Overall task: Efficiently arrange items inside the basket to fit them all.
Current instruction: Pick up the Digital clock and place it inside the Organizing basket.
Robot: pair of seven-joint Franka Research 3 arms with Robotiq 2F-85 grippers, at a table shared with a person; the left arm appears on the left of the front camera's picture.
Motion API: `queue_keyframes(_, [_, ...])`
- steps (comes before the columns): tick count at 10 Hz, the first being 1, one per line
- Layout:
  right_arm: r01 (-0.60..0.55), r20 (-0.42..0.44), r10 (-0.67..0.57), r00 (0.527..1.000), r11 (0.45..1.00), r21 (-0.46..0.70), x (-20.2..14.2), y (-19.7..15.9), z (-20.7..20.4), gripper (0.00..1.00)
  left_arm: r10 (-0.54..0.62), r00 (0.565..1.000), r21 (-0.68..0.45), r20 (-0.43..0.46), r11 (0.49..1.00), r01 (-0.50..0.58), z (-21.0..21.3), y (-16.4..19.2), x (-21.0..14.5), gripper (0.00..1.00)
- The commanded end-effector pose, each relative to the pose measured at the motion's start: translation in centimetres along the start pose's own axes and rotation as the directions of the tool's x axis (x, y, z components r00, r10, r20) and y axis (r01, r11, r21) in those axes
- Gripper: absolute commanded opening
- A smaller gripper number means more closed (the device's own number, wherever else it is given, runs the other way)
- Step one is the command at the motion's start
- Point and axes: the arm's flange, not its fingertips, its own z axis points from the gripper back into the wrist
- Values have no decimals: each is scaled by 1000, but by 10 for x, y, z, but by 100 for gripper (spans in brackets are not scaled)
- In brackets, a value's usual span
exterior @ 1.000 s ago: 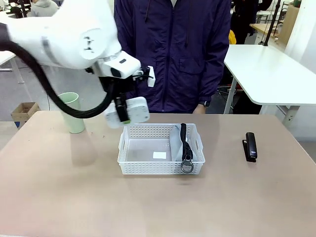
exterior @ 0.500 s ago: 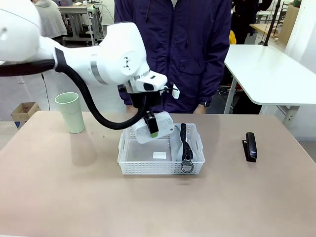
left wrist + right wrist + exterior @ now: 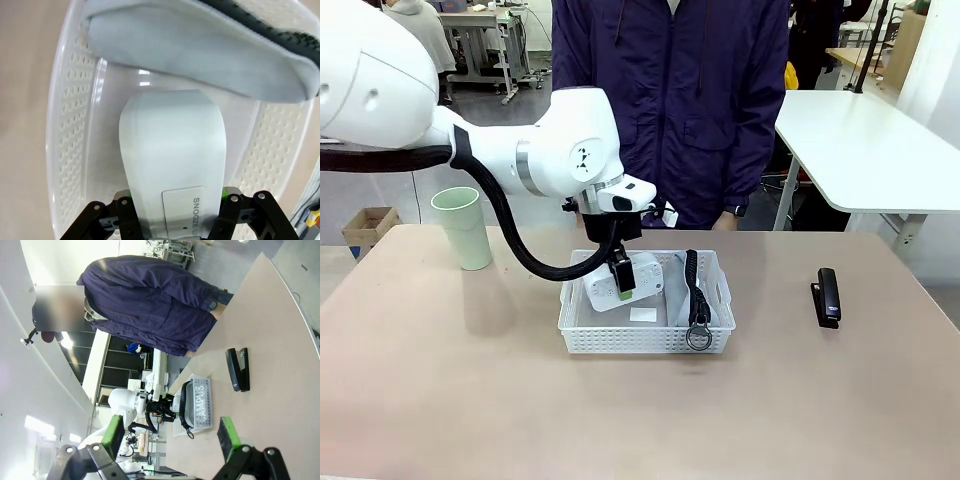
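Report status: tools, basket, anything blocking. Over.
Left tool shut on box, inside basket's left half. Right tool open, empty. Pouch fills right side; stapler, cup outside on table.

One white perforated basket [image 3: 645, 340] stands mid-table. Within its walls are two items: one grey pouch [image 3: 694, 290] with a black strap on the right, and one white rounded box [image 3: 648, 275] on the left. Two more lie outside it: one pale green cup [image 3: 462, 228] at the far left and one black stapler [image 3: 827, 296] at the right. That makes four items. One person [image 3: 670, 100] stands at the far side. There are two grippers, the left gripper [image 3: 622, 283] and the right gripper [image 3: 171, 435].
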Motion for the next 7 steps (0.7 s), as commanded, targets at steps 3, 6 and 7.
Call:
queue_keyframes(3, [-24, 9, 24, 1000, 1000, 12, 1, 2, 0, 100, -21, 1000, -57, 10, 998, 21, -10, 18, -17, 54])
queue_keyframes(6, [-24, 9, 24, 1000, 1000, 12, 1, 2, 0, 100, -100, 995, -98, 30, 990, 102, -19, 23, -28, 54])
queue_keyframes(7, [-24, 9, 24, 1000, 1000, 12, 1, 2, 0, 100, -114, 993, -94, 38, 989, 117, -19, 23, -28, 54])
